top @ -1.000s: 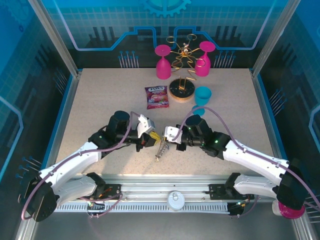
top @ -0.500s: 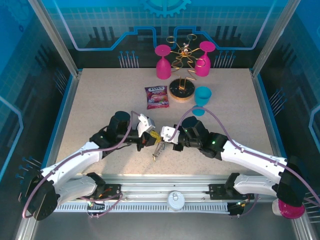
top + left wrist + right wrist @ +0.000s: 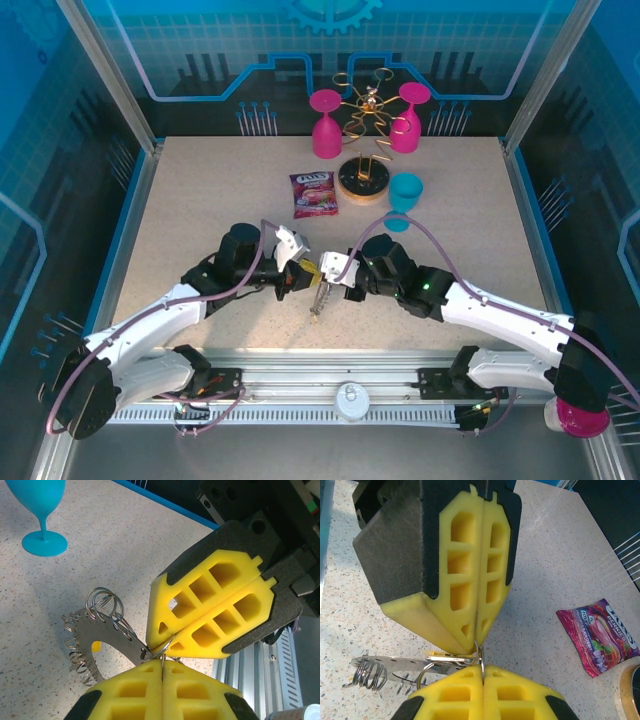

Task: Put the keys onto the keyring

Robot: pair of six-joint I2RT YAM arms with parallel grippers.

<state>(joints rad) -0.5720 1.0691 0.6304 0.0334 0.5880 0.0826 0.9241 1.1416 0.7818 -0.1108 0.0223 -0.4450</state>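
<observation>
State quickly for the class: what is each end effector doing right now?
Left end effector: closed, pinching a small wire loop on the large flat grey metal keyring.
Right end effector: closed, pinching the same loop from the opposite side.

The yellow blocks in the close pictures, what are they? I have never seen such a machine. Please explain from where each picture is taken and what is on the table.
They are soft finger pads on two robot arms. The wide picture looks down from above. Each close picture comes from a camera on one wrist: its own gripper is at the bottom edge, the other arm's gripper above it. The left gripper and the right gripper are both shut, pinching one small wire loop of the grey keyring between them. On the table farther back are a sweets bag, a turquoise glass and a wire rack with two pink glasses.
</observation>
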